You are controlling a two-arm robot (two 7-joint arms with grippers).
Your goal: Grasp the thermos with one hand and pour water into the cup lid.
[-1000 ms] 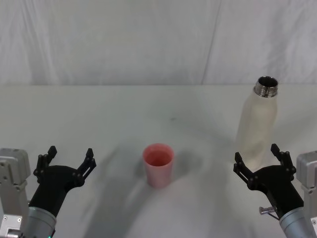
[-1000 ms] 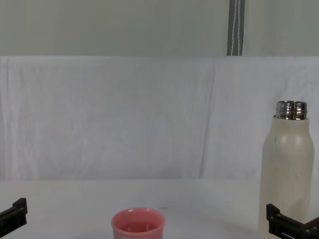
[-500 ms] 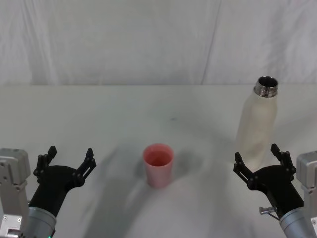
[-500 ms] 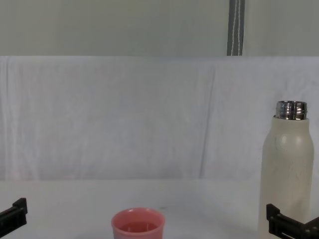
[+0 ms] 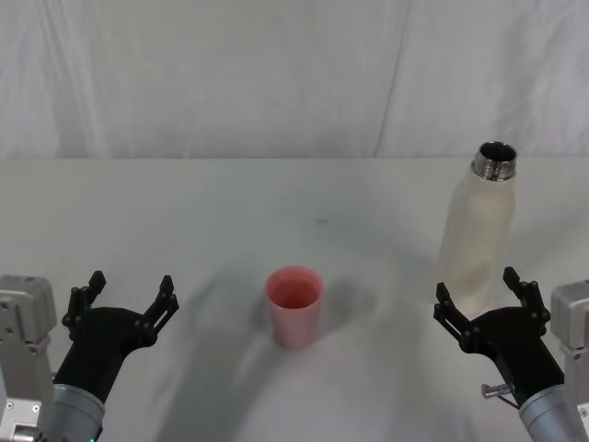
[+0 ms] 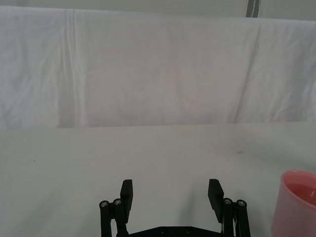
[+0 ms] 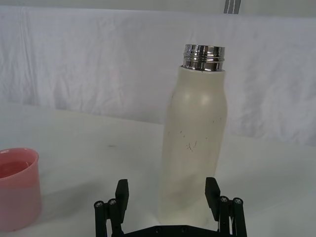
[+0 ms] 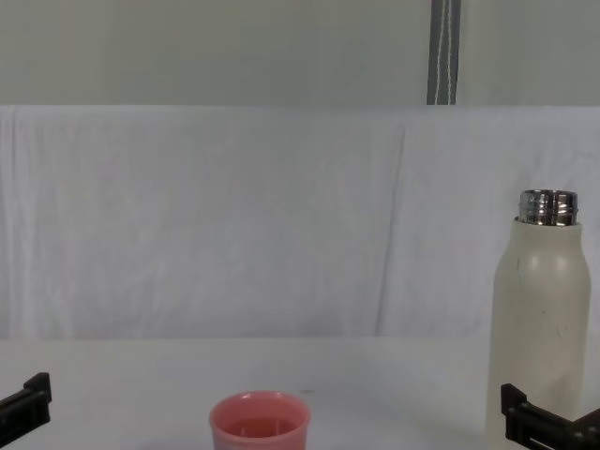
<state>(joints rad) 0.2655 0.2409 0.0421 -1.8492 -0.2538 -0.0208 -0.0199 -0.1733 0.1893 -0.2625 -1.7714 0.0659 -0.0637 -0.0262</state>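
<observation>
Waiting at the table's near left, the left gripper [image 5: 121,296] hangs wide open; the pink cup [image 5: 294,306] sits centre, and the uncapped bottle [image 5: 479,226] stands upright at right, just beyond the right gripper [image 5: 482,293], jaws spread wide. An off-centre approach could nudge and topple the tall bottle

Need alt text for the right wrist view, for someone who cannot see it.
A tall cream-white thermos with an open steel neck stands upright on a white table, just beyond the right end effector, whose two black fingers are spread open, not touching it. A pink cup lid stands off to one side.
</observation>
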